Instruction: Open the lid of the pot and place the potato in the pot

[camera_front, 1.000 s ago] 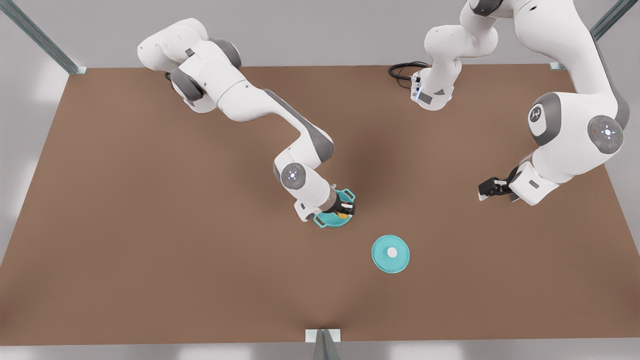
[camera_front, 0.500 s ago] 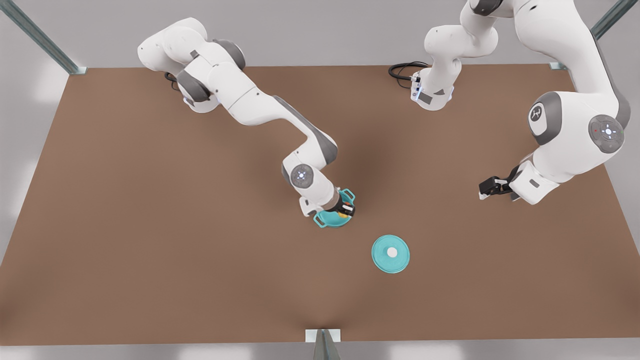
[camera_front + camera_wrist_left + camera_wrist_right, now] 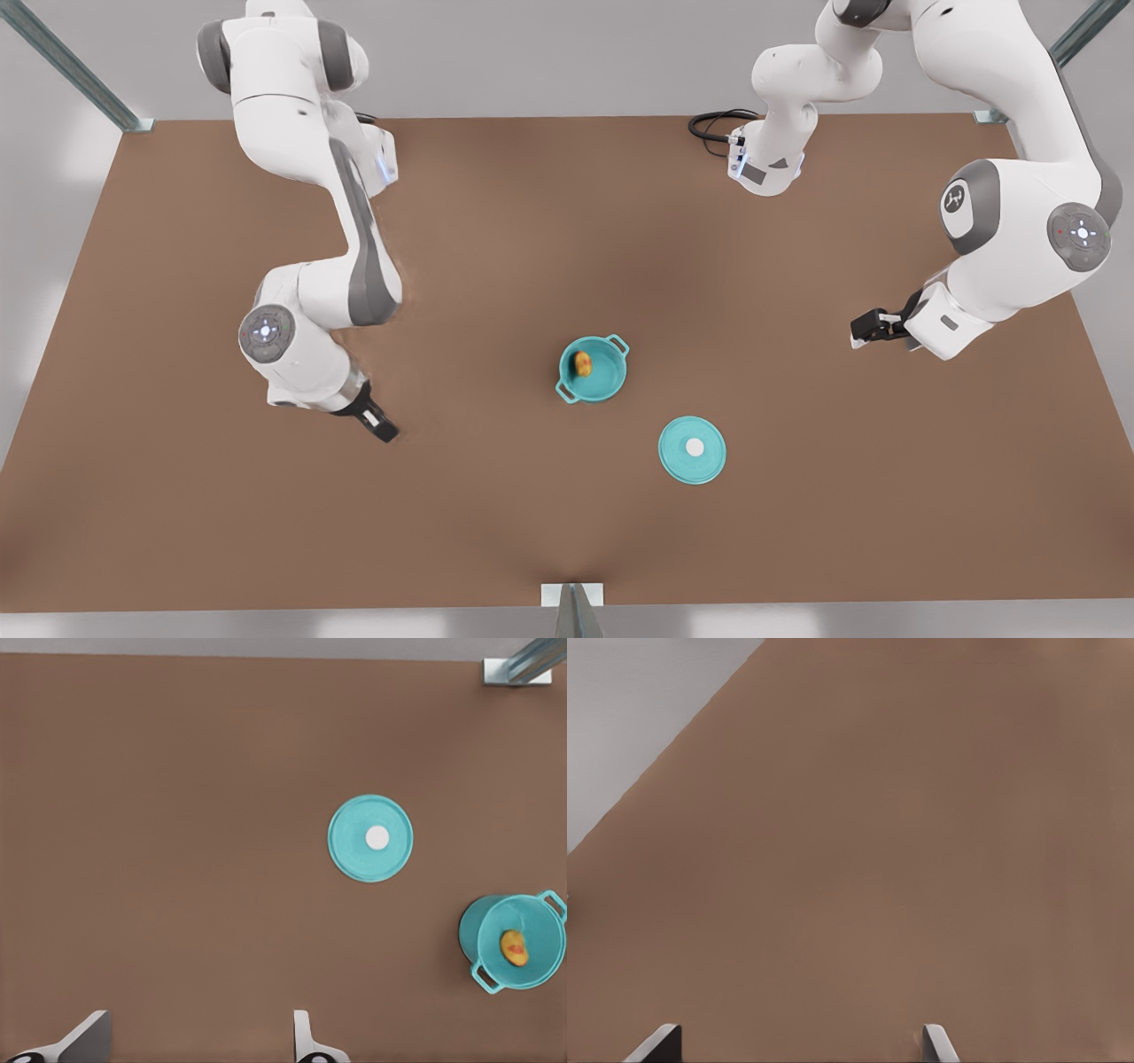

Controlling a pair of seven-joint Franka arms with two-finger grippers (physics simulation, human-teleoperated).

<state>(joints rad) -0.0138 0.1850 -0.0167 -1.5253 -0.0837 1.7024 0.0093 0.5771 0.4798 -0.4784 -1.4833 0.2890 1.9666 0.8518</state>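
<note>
The teal pot [image 3: 609,379] stands uncovered near the table's middle, and the small yellow-orange potato [image 3: 582,363] lies inside it. The pot lid [image 3: 677,461] rests flat on the table beside the pot, toward the front edge, white knob up. My right gripper [image 3: 379,429] hangs open and empty at the front view's left, well away from the pot. My left gripper [image 3: 873,330] waits open at the front view's right. The left wrist view shows the lid [image 3: 354,850], the pot [image 3: 542,981], the potato [image 3: 515,948] and the open left gripper [image 3: 197,1045]. The right gripper [image 3: 799,1045] looks onto bare table.
A black cable [image 3: 716,124] coils at the back by an arm base [image 3: 766,168]. Metal posts stand at the back corners [image 3: 133,120] and at the front edge's middle [image 3: 571,602]. Bare brown table lies between the arms and around the pot.
The right gripper was over the pot holding the potato; it has let go and swung far to the front view's left. The potato now lies in the pot. The left arm barely moved.
</note>
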